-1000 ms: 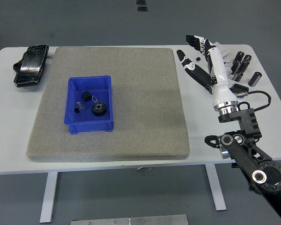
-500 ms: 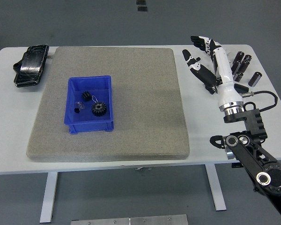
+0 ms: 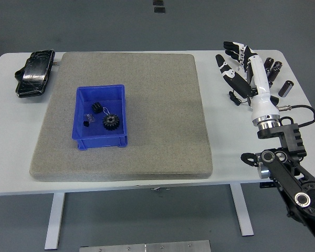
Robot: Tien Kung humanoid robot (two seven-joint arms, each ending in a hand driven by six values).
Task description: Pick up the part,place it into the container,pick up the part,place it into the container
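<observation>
Parts: a cluster of small dark cylinders (image 3: pixel 273 73) lies on the bare white table (image 3: pixel 10 157) at its far right corner, some upright, some on their sides; one more (image 3: pixel 286 88) sits a little apart to the right. Exact count not readable — the hand covers part of the group.

Container: blue bin (image 3: pixel 100 117), resting on the left half of the grey felt mat (image 3: pixel 157 105). Inside it — a black toothed gear (image 3: pixel 111 122) near the right wall, a smaller black gear (image 3: pixel 97 107) behind it, and a couple of tiny pieces, too small to identify.

Right hand (image 3: pixel 240 67): white and black, extended over the table's right side just left of the cylinder cluster, fingers bent toward the thumb in an open C, grasping nothing. Its forearm runs back to the black arm joints at the lower right corner.

Left arm: not visible.

A black pouch-like object (image 3: pixel 33 73) lies at the far left of the table, beside the mat.
</observation>
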